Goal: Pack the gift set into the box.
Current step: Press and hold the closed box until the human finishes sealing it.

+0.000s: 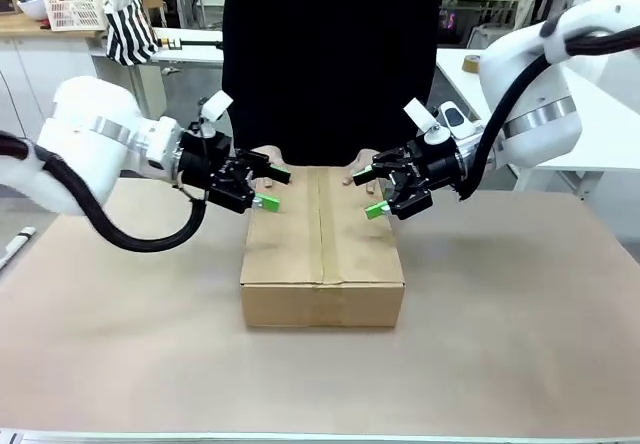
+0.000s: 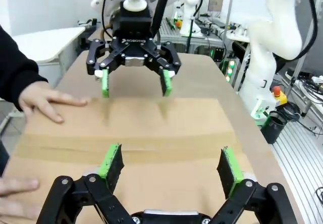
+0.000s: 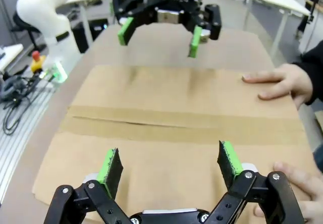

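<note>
The box lies between the left claw and right claw.

Brown table surface, front view. At far left, a white lattice basket is set on a counter, with a black-and-white striped bag just beside it. A tape roll is placed on a white side table at right. In the left wrist view, a red button is seen on a yellow base.
</note>
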Robot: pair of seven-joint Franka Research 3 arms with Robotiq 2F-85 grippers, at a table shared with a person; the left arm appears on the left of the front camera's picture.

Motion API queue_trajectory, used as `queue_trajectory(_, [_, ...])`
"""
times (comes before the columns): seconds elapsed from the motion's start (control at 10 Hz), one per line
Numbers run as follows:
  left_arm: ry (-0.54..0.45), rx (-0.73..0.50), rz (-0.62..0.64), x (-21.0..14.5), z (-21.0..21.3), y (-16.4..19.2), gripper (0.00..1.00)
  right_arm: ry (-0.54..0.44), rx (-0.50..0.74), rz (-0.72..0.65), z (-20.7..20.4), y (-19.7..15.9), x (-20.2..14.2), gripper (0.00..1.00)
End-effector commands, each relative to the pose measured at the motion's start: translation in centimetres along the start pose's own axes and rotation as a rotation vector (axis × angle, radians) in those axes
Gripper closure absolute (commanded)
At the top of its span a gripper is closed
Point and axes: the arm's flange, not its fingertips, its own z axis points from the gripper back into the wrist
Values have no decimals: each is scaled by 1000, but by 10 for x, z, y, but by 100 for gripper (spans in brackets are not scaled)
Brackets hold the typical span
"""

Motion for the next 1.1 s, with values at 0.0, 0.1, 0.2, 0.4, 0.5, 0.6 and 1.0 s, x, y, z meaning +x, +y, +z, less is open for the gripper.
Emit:
queue_trajectory(0.0, [-1,6,-40,-8,-9,-9,0,-36,-17,-8,-6,-6,-4,0])
queue_trajectory(0.1, [45,1,-47,-22,-20,-10,0,-53,6,-23,-10,-3,-12,0])
queue_trajectory(0.2, [84,8,-73,-35,-29,-7,0,-50,2,-41,-13,-1,-19,0])
queue_trajectory(0.4, [112,7,-99,-57,-43,-5,0,-23,-42,-73,-14,4,-34,0])
queue_trajectory(0.5, [144,11,-98,-66,-46,-5,0,-9,-53,-96,-14,5,-43,0])
queue_trajectory(0.6, [158,26,-95,-72,-47,-7,0,-2,-46,-128,-18,8,-50,0])
queue_trajectory(1.0, [99,-11,-68,-47,-40,-5,0,-21,-11,-110,-12,5,-42,0])
